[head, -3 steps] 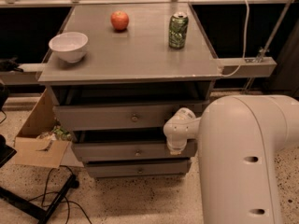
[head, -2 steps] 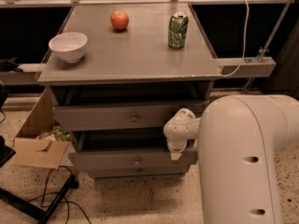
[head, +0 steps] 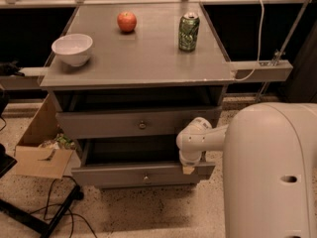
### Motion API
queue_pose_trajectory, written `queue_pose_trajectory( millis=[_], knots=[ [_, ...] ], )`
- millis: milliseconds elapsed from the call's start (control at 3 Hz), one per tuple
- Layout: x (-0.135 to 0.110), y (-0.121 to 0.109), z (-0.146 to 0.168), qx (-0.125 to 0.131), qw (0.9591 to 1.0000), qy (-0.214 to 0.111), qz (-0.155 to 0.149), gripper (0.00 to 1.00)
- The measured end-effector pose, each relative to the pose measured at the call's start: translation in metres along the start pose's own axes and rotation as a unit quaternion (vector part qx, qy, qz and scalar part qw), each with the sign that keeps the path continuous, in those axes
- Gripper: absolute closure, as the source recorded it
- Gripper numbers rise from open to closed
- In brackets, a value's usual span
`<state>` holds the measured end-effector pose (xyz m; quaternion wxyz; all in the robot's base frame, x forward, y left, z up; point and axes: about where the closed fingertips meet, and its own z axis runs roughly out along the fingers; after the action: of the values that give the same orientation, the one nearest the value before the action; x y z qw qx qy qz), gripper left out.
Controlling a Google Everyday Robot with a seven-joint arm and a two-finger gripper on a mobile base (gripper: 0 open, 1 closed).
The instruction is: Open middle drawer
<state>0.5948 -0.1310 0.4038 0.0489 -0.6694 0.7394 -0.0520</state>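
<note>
Middle drawer (head: 124,174): grey, tiny centre knob, standing well out under top drawer (head: 109,124); interior dark.
End effector (head: 188,169): on the drawer's front rim, R end; grip state can't tell.
Bench (head: 143,61) holds: white bowl (head: 72,48), apple (head: 127,21), green can (head: 188,31).

No writing, number or sign can be read anywhere. The green can (head: 188,31) on the worktop (head: 143,58) carries pale markings, but no letters or brand can be made out on it. The end effector (head: 188,169) sits at the top front edge of the middle drawer (head: 124,173), near its right end.
</note>
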Motion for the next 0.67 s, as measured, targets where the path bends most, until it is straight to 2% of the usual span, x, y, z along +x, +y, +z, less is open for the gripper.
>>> queue_pose_trajectory(
  millis=[333,667],
  knots=[
    [0.0069,0.0108,-0.0029,-0.003,1.0000,-0.001,0.005,1.00],
    [0.0006,0.0188,-0.0087,-0.002,0.9997,-0.019,0.014,1.00]
  ],
)
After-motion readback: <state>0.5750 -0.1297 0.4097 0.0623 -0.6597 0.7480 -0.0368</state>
